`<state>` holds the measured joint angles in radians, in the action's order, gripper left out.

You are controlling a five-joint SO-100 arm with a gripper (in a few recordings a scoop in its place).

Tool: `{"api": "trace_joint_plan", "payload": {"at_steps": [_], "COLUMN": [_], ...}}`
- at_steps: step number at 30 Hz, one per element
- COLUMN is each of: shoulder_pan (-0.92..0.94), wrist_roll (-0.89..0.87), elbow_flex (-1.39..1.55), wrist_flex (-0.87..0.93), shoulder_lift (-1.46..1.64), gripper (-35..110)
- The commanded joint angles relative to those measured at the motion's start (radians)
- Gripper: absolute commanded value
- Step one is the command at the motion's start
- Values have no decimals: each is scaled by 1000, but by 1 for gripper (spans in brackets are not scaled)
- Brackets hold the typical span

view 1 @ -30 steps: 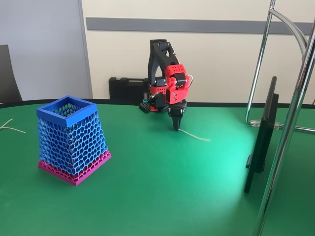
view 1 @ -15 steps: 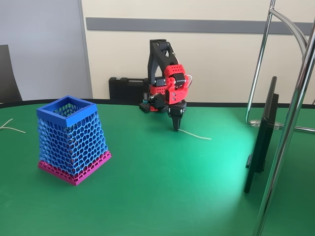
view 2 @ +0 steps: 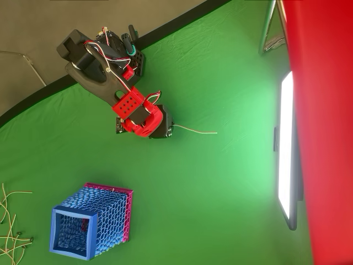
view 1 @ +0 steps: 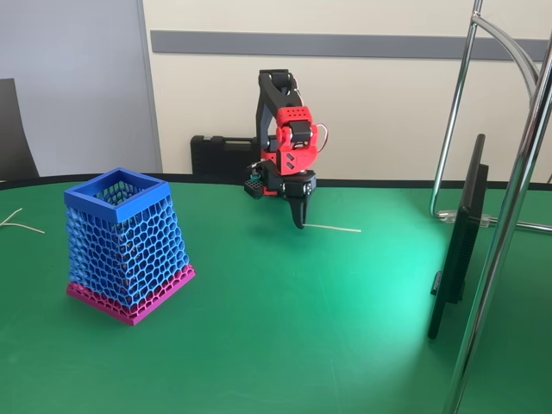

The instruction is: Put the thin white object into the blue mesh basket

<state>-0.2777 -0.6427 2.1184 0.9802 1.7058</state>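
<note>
The claw [view 1: 298,223] is clenched on one end of the white strand [view 1: 332,228], and the strand sticks out sideways from its tips, nearly level. From the fixed view it looks to be just off the worktop [view 1: 285,345], though I cannot be sure the far end is free. From above, the strand [view 2: 196,131] runs away from the claw [view 2: 172,131] toward the monitor.

The basket [view 1: 128,245] stands well apart, at the left of the fixed view, upright with its square rim open upward.

I think the step now is to carry the strand over to the basket. To do it well, the arm should rise first, high enough that the whole strand clears the rim. The grip is only at one end, so the strand may swing or slip; a slow turn seems safer. Over the opening, it would help to tip the free end down, so it enters point first and does not lie across the rim.

Counted: one arm, one strand in the claw, one basket [view 2: 91,229]. Loose pale wires [view 2: 11,223] lie at the worktop edge beyond the basket; several, but too tangled to count. One monitor [view 1: 461,237] stands at the right.
</note>
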Motion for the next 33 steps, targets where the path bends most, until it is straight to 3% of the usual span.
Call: {"api": "trace_joint_plan", "payload": {"at_steps": [1, 17, 27, 33], "shoulder_pan": [64, 377, 629, 765], "wrist_roll": [35, 250, 344, 543], "elbow_flex": [-92, -394, -558, -634], "wrist_flex": [18, -115, -328, -512], "shoulder_lift": [63, 132, 144, 133], "gripper": [1, 1, 1, 1]}}
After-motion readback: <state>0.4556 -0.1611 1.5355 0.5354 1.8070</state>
